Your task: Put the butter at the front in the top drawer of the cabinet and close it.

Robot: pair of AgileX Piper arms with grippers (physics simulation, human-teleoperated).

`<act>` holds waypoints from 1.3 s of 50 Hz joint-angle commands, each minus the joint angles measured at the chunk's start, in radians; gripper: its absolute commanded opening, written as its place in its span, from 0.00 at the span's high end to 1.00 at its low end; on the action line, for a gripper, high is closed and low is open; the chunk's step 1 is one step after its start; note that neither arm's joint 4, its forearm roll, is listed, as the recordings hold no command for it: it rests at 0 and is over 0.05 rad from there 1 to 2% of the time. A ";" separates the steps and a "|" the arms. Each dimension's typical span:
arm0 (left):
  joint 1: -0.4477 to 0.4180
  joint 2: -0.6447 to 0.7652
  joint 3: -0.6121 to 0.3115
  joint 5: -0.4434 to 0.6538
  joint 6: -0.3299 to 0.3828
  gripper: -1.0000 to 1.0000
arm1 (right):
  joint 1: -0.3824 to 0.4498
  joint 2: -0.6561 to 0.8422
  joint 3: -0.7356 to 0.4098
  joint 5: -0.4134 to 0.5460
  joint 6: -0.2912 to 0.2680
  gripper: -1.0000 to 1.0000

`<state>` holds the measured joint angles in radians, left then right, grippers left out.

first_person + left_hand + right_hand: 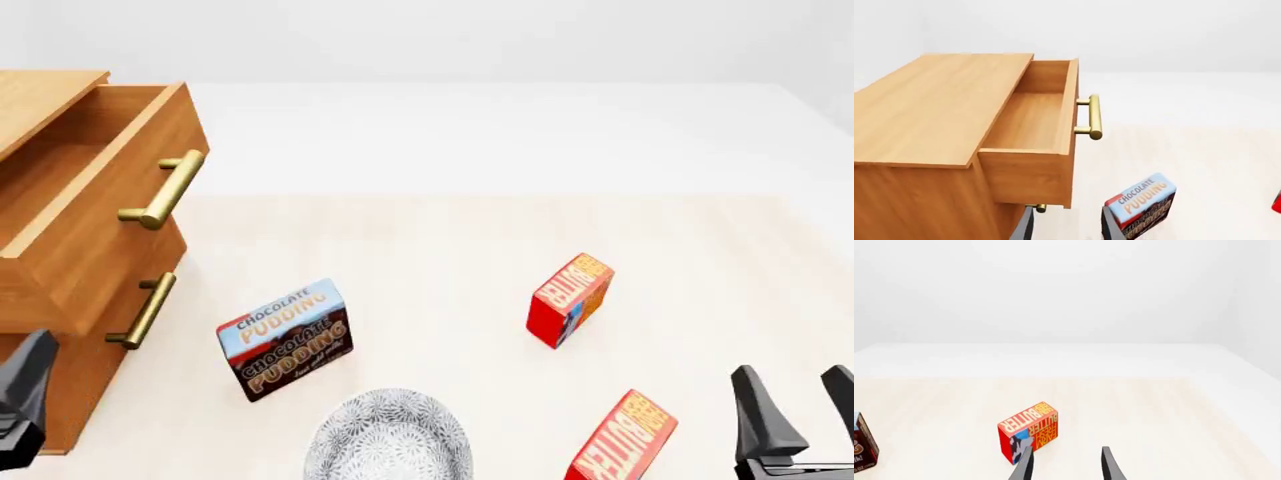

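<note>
On the tabletop two red butter cartons were noted. "Front" was judged to mean the carton nearest the arms' side, the near butter carton, cut off at the lower edge of the front view; this reading was not confirmed. The far butter carton stood further out, near the middle of the tabletop.

The right claw was found released, fingers apart and holding nothing. The near carton lay just beside it, towards the left and at about the same depth. Its long axis was seen tilted, running up and away to the right in the front view. In the right wrist view only one butter carton was visible, ahead of that claw and offset to one side; it was judged to be the far one.

The left claw was likewise open and empty, close to the cabinet, whose top drawer stood pulled out and empty. A pudding box and a patterned plate lay between the cabinet and the cartons.

The right arm was judged clearly nearer to the butter.
</note>
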<state>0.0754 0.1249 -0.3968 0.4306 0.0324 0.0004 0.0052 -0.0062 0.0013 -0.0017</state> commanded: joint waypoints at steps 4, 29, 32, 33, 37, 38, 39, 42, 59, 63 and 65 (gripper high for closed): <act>-0.011 0.015 -0.203 0.201 0.034 0.00 | 0.000 0.000 0.001 -0.001 0.001 0.00; -0.100 0.319 -0.460 0.303 -0.024 0.00 | 0.000 0.000 0.001 -0.001 0.000 0.00; -0.089 0.372 -0.487 0.308 -0.014 0.00 | 0.000 0.000 0.001 -0.001 0.001 0.00; -0.089 0.379 -0.498 0.314 -0.012 0.00 | 0.000 0.000 0.001 -0.001 0.000 0.00; -0.066 0.415 -0.567 0.359 0.016 0.00 | 0.000 0.000 0.001 -0.001 0.001 0.00; -0.068 0.421 -0.583 0.366 0.015 0.00 | 0.000 0.000 0.001 -0.001 0.001 0.00; -0.068 0.422 -0.583 0.367 0.015 0.00 | 0.000 0.000 0.001 -0.001 0.001 0.00; -0.065 0.470 -0.636 0.397 0.023 0.00 | 0.000 0.000 0.001 -0.001 0.001 0.00; -0.092 0.643 -0.877 0.551 -0.023 0.00 | 0.000 0.000 0.001 -0.001 0.001 0.00; -0.090 0.706 -0.893 0.590 -0.010 0.00 | 0.000 0.000 0.001 -0.001 0.001 0.00; -0.077 0.718 -0.913 0.604 -0.013 0.00 | 0.000 0.000 0.001 -0.001 0.000 0.00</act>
<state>-0.0029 0.7401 -1.2170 0.9570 0.0253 0.0004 0.0052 -0.0062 0.0013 -0.0017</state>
